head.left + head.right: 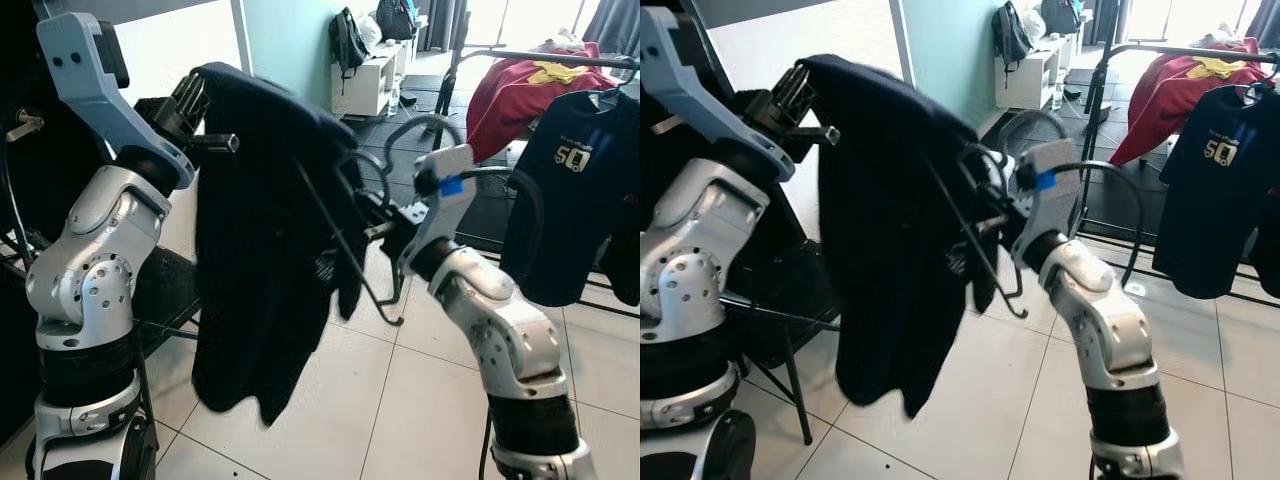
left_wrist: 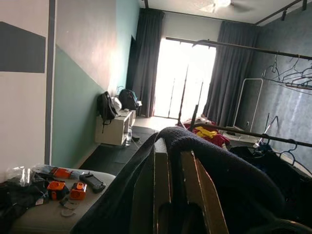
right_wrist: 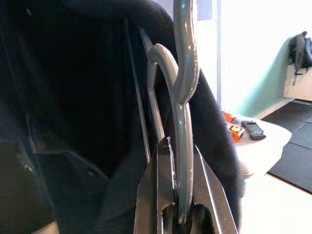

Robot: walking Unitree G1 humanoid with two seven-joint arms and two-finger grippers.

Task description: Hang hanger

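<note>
A dark navy shirt (image 1: 260, 250) hangs from my raised left gripper (image 1: 205, 105), which is shut on the cloth near its top; in the left wrist view the cloth drapes over the fingers (image 2: 163, 165). Just to its right, my right gripper (image 3: 179, 146) is shut on the neck of a grey hanger (image 3: 184, 73), whose hook stands above the fingertips. The hanger's dark wire arm (image 1: 345, 245) slants down across the shirt's right edge, partly inside the cloth. The right gripper (image 1: 380, 215) sits against that edge, at chest height.
A black clothes rack (image 1: 545, 57) stands at the back right with a red garment (image 1: 515, 95) and a navy printed T-shirt (image 1: 575, 190) on it. A white shelf (image 1: 365, 80) with a backpack (image 1: 347, 40) lines the far wall. A dark stand (image 1: 790, 330) is at my left.
</note>
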